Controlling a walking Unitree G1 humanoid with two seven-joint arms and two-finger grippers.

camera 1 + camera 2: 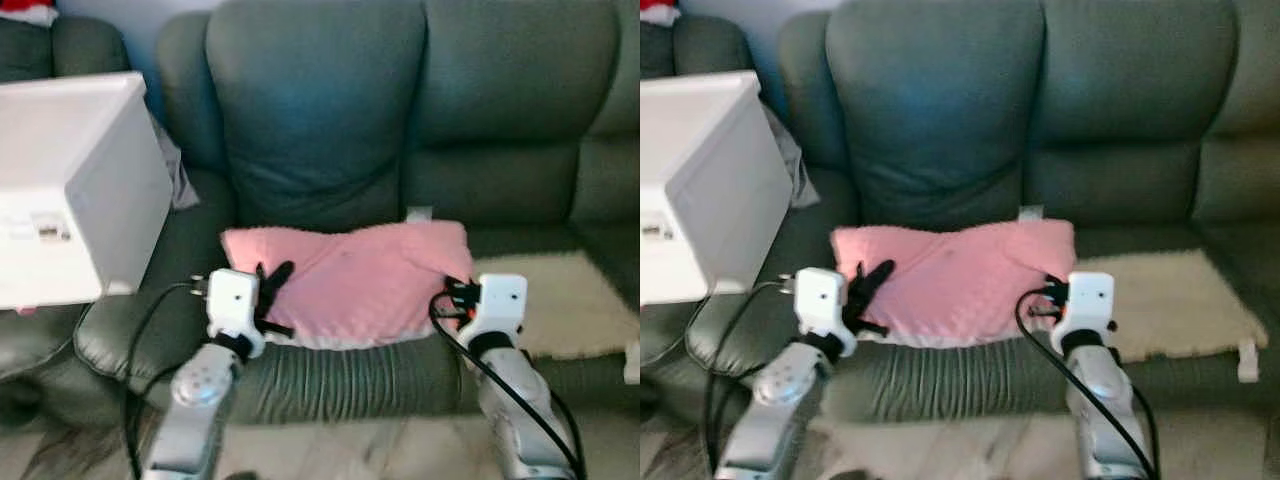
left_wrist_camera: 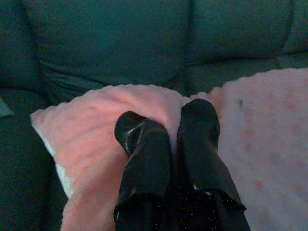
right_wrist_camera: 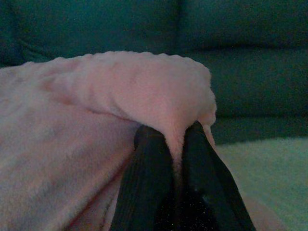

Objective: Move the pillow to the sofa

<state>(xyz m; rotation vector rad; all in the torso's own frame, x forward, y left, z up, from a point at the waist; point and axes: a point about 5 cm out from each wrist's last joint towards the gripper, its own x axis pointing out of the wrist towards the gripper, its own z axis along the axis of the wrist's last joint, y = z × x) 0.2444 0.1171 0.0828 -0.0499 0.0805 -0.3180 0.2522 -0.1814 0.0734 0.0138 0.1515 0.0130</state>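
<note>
Pillow held above the sofa seat, both grippers pinching its edges.

You have the dark green sofa ahead of you, with a white box off to your left on its armrest and a cream fleece mat on the seat to your right. The pink pillow hangs between your grippers above the seat cushion, clear of the backrest, so it has yet to be set down where the task wants it. Your left gripper is closed on a fold of the plush at the pillow's left edge. Your right gripper nips a ridge of fabric at the right edge. Holding both sides likely keeps it level for setting down.
</note>
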